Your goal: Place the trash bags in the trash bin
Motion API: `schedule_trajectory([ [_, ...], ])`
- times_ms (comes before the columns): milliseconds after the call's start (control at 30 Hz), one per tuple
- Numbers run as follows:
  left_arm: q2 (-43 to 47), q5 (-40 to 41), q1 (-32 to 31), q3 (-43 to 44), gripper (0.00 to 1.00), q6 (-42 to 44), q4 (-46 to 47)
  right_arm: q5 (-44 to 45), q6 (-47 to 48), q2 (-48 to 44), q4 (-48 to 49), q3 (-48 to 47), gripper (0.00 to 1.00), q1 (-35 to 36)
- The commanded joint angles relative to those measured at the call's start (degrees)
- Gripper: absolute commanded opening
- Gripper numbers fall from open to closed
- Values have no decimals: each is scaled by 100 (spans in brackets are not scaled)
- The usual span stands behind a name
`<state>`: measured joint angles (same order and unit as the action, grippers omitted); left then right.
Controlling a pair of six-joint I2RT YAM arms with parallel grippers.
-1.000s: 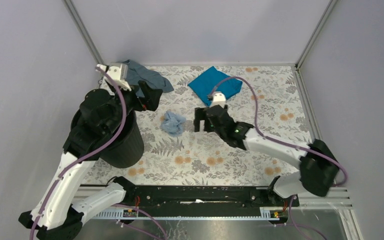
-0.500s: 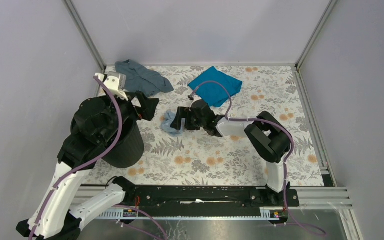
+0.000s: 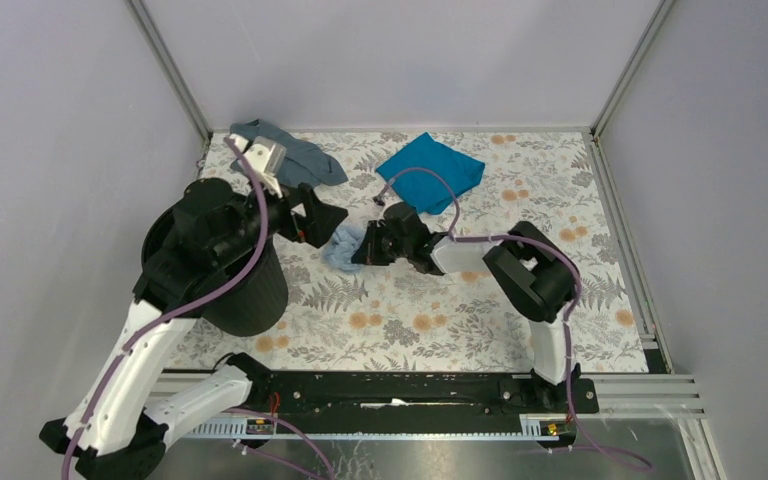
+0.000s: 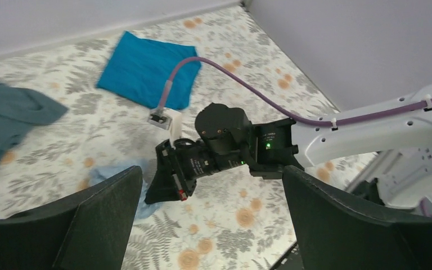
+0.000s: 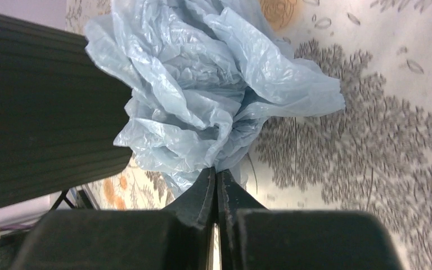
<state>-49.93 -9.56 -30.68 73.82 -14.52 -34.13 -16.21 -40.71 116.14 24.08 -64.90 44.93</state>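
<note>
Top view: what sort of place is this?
Probably a lab test cell, not a home: bare panel walls on metal corner posts, a floral-covered table with a black mounting rail.

White-and-black twin arms
The left arm [image 3: 125, 365] and right arm [image 3: 548, 350] share white shells, black joints, purple cables [image 4: 247, 79]; black right gripper [image 4: 158, 191], green light [image 4: 267, 144] behind it.

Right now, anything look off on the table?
Nothing spilled or damaged. The trash bag sits wadded up near the trash bin, pinched by the right gripper. A teal cloth and a grey-blue cloth lie loose at the far edge.
</note>
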Motion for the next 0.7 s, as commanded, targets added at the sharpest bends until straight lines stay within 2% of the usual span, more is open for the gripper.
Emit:
schedule_trajectory([
  [0,-426,-1122,0,324,99,-454,507,26,538,-1467,-847,351,0,-34],
  [133,-809,-1656,-111,60,99,-994,1083,553,1249,-2777,-2444,944,0,-34],
  [200,-974,-1509,-495,-195,99,-1152,1359,839,1574,-3412,-3186,1249,1,-37],
  [367,-1483,-90,-1658,-587,99,-1326,1731,1575,1672,-4794,-3738,2311,8,-106],
  [500,-1985,1344,-2333,-789,99,-1409,1722,1958,1525,-5338,-4142,2540,13,-151],
  [533,-2091,1475,-2391,-867,99,-1488,1729,2028,1484,-5402,-4261,2541,17,-151],
  [567,-2179,1557,-2433,-961,99,-1588,1769,2045,1454,-5474,-4369,2540,28,-144],
  [667,-2285,1703,-2450,-1317,99,-1855,1936,2110,1341,-5639,-4732,2516,72,-151],
])
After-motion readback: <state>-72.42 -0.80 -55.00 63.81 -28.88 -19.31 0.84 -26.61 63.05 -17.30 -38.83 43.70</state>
